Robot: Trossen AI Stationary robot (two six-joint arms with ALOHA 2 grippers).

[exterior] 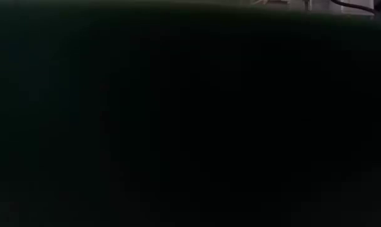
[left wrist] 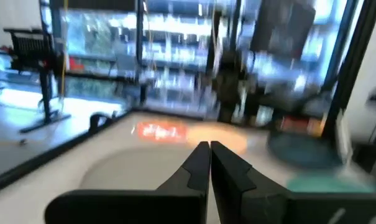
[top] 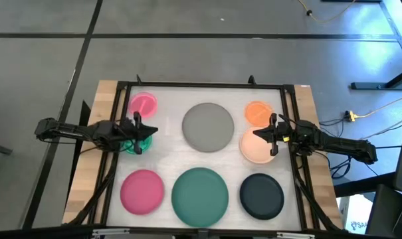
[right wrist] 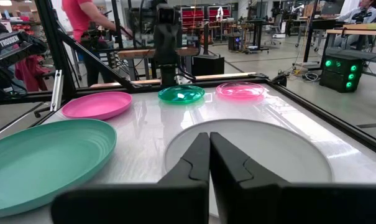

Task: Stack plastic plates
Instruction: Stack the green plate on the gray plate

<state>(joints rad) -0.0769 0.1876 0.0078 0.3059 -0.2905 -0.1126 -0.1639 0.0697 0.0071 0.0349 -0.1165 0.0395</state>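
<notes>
The right gripper [right wrist: 209,155] fills the foreground of its own wrist view, its two dark fingers pressed together on nothing, pointing across the grey plate [right wrist: 250,152] toward the far side of the table. In the high view it hovers at about three o'clock, over the near rim of the peach plate [top: 257,146], with the small orange plate [top: 257,111] just beside it at about two o'clock. The left gripper [top: 139,129] sits at nine o'clock above the translucent green plate [top: 135,144], its fingers likewise closed and empty in its wrist view; the small pink plate [top: 143,104] lies near it at ten o'clock. The grey plate occupies twelve o'clock, the dark teal plate [top: 200,194] six, the magenta plate [top: 142,191] seven and the black plate [top: 262,196] five. All eight lie singly on the white table [top: 167,156], only the orange and peach ones touching, so stacking has not begun. The spread layout probably leaves each arm free access to the plates on its own side, and each gripper seems poised beside a small plate as a first pick. The low view is dark and shows nothing useful.
</notes>
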